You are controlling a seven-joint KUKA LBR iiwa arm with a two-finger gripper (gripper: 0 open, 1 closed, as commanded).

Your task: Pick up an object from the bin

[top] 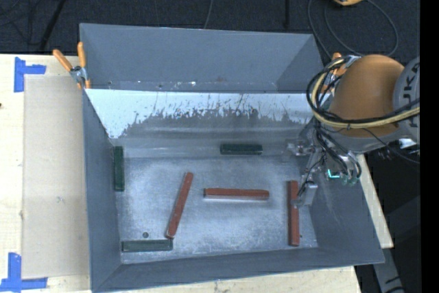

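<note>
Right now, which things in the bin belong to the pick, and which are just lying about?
In the job: gripper, over the back end of the red stick along the right wall; grey bin.
Lying about: red stick in the middle; slanted red stick; green stick at the back; green stick by the left wall; green stick in the front left corner.

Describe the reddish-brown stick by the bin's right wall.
The reddish-brown stick is long, thin and straight, perhaps painted wood. It lies flat on the bin floor beside the right wall, running near to far. Its far end sits beneath the gripper; contact cannot be told. No other stick touches it.
</note>
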